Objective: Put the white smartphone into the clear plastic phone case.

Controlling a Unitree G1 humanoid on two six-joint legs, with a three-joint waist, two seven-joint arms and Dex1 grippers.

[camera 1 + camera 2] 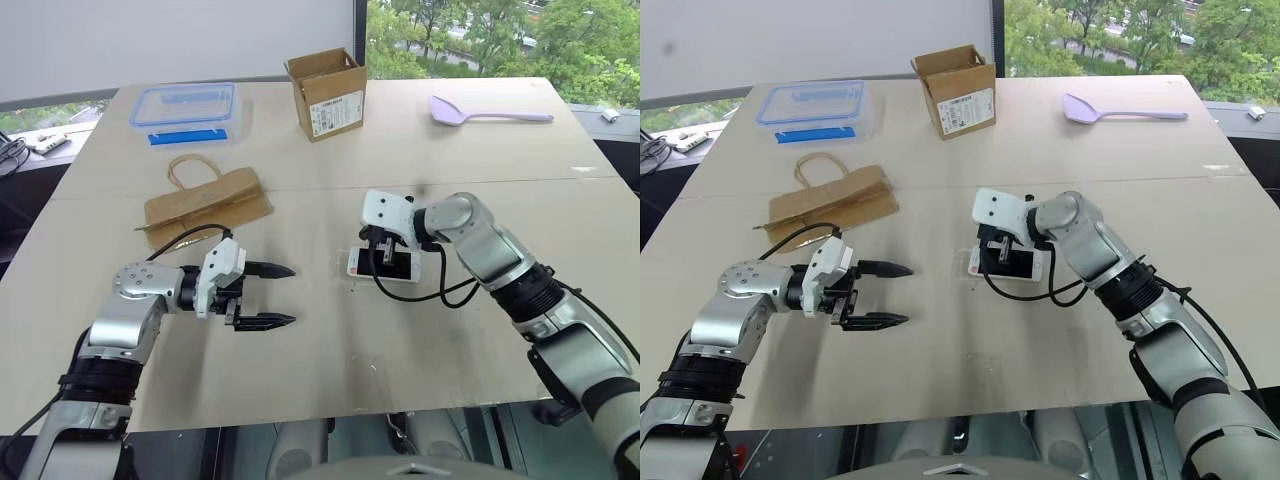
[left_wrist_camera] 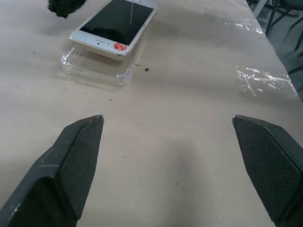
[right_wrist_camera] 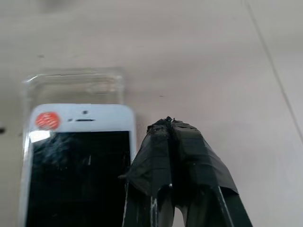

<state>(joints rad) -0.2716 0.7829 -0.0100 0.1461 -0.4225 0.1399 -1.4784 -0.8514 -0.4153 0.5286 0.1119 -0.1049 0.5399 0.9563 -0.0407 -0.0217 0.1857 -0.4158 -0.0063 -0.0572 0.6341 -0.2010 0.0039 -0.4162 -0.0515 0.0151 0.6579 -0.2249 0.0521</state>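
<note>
From my remote station I saw the white smartphone [image 1: 383,265] lying screen up near the middle of the table [image 1: 330,350], on top of the clear plastic phone case [image 2: 97,68]. The phone was not seated fully: in the left wrist view its top end, with a small red sticker [image 2: 120,47], sat above the case and a little back from the case's end, so the transparent rim stuck out past it. In the right wrist view the same free strip of case showed beyond the phone's top edge.

The right gripper [image 3: 170,130] was over the phone, pointing down and to the left, with its two black fingers pressed together and nothing between them. The closed tips were just beside the long edge of the phone; I could not tell whether they touched it.

The left gripper [image 1: 272,295] hovered to the left of the phone, well apart from it, pointing right toward it. Its fingers stood wide apart and held nothing.

Farther away on the table lay a brown paper bag [image 1: 207,205] on the left, a clear food box with blue-rimmed lid [image 1: 187,108] at the far left, an open cardboard box [image 1: 327,93] at the far middle, and a lilac spatula [image 1: 487,113] at the far right.
</note>
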